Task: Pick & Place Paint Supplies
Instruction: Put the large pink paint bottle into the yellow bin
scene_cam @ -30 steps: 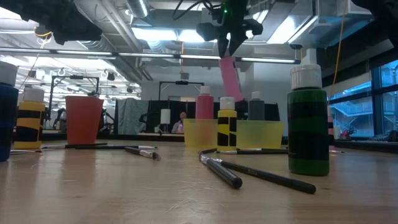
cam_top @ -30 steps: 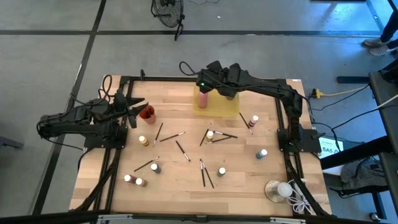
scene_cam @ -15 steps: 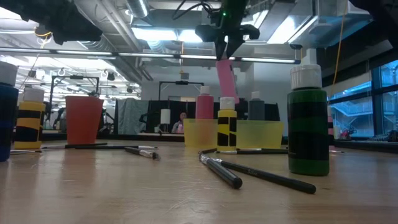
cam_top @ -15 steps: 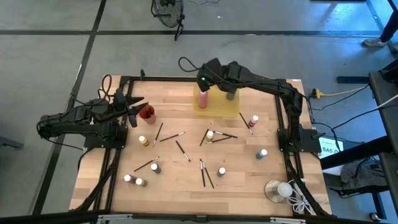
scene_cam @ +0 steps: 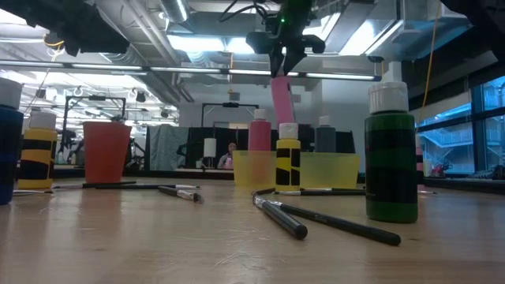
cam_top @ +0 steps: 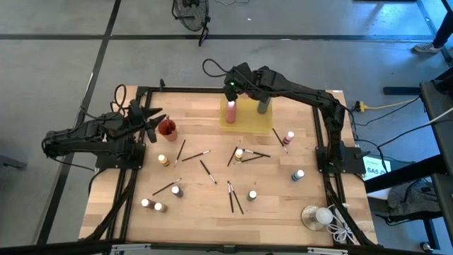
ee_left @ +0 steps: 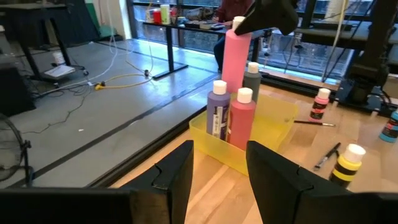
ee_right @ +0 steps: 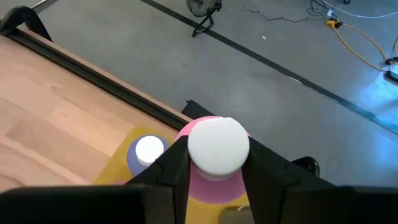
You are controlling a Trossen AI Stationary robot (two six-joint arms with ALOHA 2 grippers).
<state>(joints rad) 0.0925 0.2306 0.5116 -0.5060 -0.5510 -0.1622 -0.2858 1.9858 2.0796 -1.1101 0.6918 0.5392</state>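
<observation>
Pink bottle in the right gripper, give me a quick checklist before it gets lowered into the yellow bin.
1. Right gripper clamped on the pink bottle's cap: ok.
2. Bottle above the yellow bin: ok.
3. Bottle hanging plumb: not ok, it tilts in the low view.
4. Free slot beside the purple bottle, grey bottle and shorter pink bottle: ok.
5. Left gripper away, by the red cup: ok.

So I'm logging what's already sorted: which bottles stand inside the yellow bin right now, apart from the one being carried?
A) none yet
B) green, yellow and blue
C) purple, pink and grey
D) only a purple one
C: the left wrist view shows a purple bottle, a pink bottle and a grey bottle upright in the yellow bin, while the right end effector holds a taller pink bottle above them.
</observation>
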